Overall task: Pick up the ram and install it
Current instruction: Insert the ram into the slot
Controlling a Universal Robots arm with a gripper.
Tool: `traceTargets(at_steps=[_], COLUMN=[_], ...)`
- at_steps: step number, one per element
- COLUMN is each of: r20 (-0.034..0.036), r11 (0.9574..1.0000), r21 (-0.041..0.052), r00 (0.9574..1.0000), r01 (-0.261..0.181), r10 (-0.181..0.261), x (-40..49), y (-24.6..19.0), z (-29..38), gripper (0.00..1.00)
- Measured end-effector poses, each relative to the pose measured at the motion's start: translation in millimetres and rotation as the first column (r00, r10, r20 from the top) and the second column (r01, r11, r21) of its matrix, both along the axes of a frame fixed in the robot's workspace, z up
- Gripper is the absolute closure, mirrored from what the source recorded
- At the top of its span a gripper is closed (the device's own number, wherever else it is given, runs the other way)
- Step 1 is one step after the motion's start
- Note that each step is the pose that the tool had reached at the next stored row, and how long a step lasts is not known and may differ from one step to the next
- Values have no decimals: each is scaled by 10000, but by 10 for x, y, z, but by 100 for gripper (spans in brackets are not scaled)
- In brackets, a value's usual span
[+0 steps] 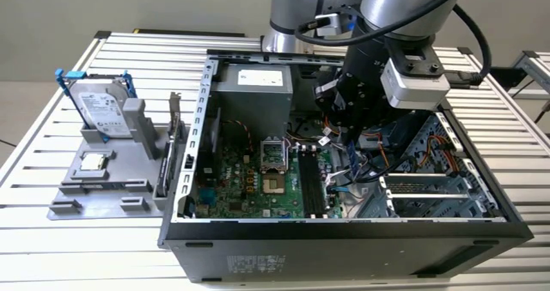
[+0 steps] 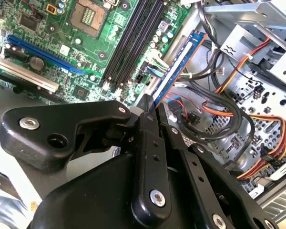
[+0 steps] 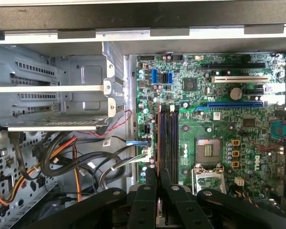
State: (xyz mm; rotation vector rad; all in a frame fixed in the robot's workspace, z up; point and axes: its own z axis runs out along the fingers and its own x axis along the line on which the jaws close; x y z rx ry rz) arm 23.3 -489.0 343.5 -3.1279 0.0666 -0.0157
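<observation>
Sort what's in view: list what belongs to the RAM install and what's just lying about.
Belongs to the job: the ram, gripped in the pincer; the motherboard's memory slots; the open computer case.
Lying about: the hard drive, the CPU chip, the grey tray holding them.

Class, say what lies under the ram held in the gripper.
The ram, held in the gripper, hangs over the cables beside the green motherboard. Its lower edge and any contact are hidden.
</observation>
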Motion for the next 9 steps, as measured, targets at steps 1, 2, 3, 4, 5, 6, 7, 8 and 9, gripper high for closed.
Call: traceTargets(at_steps=[1, 2, 3, 4, 5, 6, 7, 8, 9], r20=[-1, -1, 0, 0, 0, 0, 0, 1, 1], r11=[10000, 10000, 10000, 10000, 10000, 10000, 10000, 10000, 10000], r21=[-1, -2, 0, 1, 1, 1, 2, 4, 4], r00=[10000, 10000, 10000, 10000, 10000, 10000, 10000, 10000, 10000], r01=[0, 0, 0, 1, 1, 1, 1, 1, 1], r10=[0, 0, 0, -1, -1, -1, -1, -1, -1], x=[0, 0, 0, 0, 0, 0, 0, 0, 0], y=[0, 0, 0, 0, 0, 0, 0, 1, 1], z=[0, 0, -1, -2, -2, -2, -5, -8, -13], gripper=[100, 100, 100, 100, 100, 100, 100, 100, 100])
